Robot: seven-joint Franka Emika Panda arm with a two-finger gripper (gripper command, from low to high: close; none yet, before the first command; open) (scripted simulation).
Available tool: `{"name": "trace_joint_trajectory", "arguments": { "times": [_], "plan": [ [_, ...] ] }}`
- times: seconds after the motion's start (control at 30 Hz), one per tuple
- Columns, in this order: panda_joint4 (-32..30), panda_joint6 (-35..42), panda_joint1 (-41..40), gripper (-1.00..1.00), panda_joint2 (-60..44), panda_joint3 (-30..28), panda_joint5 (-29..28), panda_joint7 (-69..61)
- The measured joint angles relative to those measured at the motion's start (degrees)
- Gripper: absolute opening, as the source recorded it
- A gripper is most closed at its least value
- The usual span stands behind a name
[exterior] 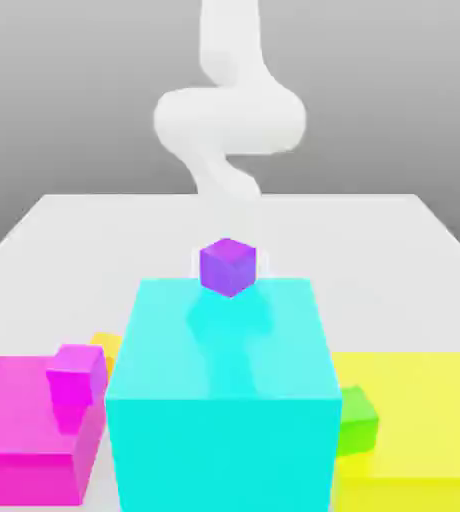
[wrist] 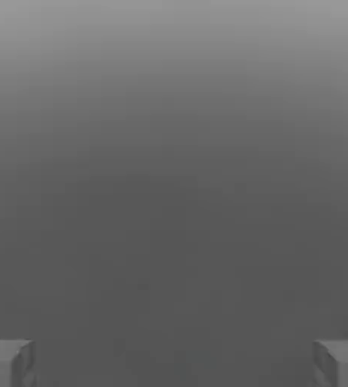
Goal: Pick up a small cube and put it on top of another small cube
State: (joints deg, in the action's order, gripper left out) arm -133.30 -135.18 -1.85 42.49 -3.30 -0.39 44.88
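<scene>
The small yellow-orange cube (exterior: 105,344) sat well apart from the wide-open gripper (wrist: 174,364), toward the exterior view's left.

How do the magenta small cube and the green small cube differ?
The magenta cube is pinkish-purple; the green cube is bright green. The magenta cube is left of the cyan block in the exterior view; the green cube is right of it. Both are small.

cyan block (exterior: 224,455): centre | magenta block (exterior: 24,478): exterior view's left | yellow block (exterior: 429,415): exterior view's right | pale table (exterior: 364,270): beneath
</scene>
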Motion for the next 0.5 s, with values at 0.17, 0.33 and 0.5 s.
{"name": "trace_joint_trajectory", "arguments": {
  "times": [0.17,0.33,0.5],
  "plan": [
    [-8.61,-7.55,-4.46,0.00,-8.49,-4.73,-3.44,-2.77],
    [-17.76,-14.41,-8.76,0.00,-16.32,-9.52,-6.54,-5.93],
    [-27.81,-22.06,-13.42,0.00,-25.18,-15.32,-8.97,-10.21]
  ]
}}
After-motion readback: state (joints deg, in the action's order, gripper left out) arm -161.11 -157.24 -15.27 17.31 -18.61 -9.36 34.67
